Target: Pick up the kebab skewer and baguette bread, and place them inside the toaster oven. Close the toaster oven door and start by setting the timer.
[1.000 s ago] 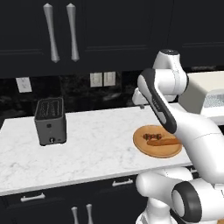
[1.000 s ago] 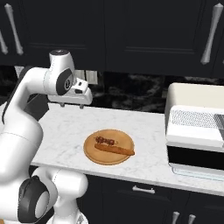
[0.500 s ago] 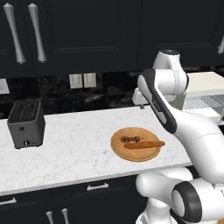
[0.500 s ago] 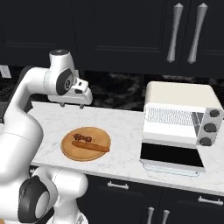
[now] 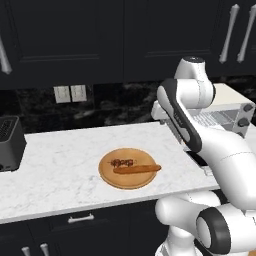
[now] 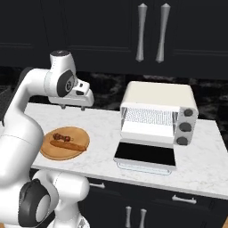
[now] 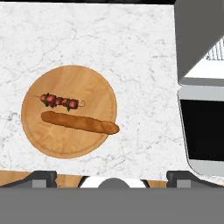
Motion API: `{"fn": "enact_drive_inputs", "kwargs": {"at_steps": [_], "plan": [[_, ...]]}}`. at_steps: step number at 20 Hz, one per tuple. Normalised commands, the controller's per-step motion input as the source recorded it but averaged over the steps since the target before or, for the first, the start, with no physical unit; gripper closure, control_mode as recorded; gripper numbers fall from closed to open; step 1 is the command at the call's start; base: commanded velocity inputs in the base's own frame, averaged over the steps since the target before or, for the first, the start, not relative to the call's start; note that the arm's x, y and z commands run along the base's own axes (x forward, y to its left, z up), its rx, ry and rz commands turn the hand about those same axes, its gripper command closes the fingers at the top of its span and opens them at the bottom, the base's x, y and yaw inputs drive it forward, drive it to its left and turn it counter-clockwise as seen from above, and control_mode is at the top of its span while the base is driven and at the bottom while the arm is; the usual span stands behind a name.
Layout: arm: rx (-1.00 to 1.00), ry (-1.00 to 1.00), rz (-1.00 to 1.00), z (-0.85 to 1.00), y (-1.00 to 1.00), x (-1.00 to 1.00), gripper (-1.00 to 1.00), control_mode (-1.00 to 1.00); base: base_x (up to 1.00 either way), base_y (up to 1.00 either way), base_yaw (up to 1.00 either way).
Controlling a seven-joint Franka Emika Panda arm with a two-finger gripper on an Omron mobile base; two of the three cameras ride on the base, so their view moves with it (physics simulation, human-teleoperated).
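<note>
Black toaster (image 5: 10, 142): It is set far off to the left of the pincer, at the end of the counter (image 5: 60, 155). It could be mixed up with the oven, but it is not the right box.
Wooden board (image 7: 39, 135): It is seen below the pincer and a bit to its left. It could be pushed along the counter if it is bumped on the way down.
Kebab skewer (image 7: 60, 101): It is laid on the board, on the far side from the robot, just beside the bread. It is thin and small, so it could be missed, or it could be tipped and dropped if only one end is pinched.
Baguette bread (image 7: 79, 122): It is laid on the board, on the near side, with one tip at the board's edge. It could be rolled off the board if it is knocked while the skewer is grabbed.
Pincer (image 6: 72, 107): It is held high over the counter, and its two fingers are spread wide apart. Nothing is held in it. Both foods could be caught at once if it is lowered between them.
Toaster oven (image 6: 158, 113): It is set to the right of the pincer, well apart from the board.
Toaster oven door (image 6: 146, 155): It is folded down flat and open. It could be hit by the arm when food is carried across, and food could be dropped on the glass and not on the rack.
</note>
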Motion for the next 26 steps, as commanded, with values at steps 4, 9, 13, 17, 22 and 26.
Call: {"fn": "enact_drive_inputs", "kwargs": {"at_steps": [4, 9, 13, 17, 22, 26], "plan": [[0.0, 0.0, 0.0, 0.0, 0.0, 0.0, -1.0, 1.0, 0.0, -0.55, 0.0], [0.0, 0.0, 0.0, 0.0, 0.0, 0.0, -1.0, 1.0, 0.0, -0.05, 0.0], [0.0, 0.0, 0.0, 0.0, 0.0, 0.0, -1.0, 1.0, 0.0, 0.0, 0.0], [0.0, 0.0, 0.0, 0.0, 0.0, 0.0, -1.0, 1.0, 0.0, 0.0, 0.0], [0.0, 0.0, 0.0, 0.0, 0.0, 0.0, -1.0, 1.0, 0.0, 0.0, 0.0], [0.0, 0.0, 0.0, 0.0, 0.0, 0.0, -1.0, -1.0, 0.0, 0.0, 0.0]]}}
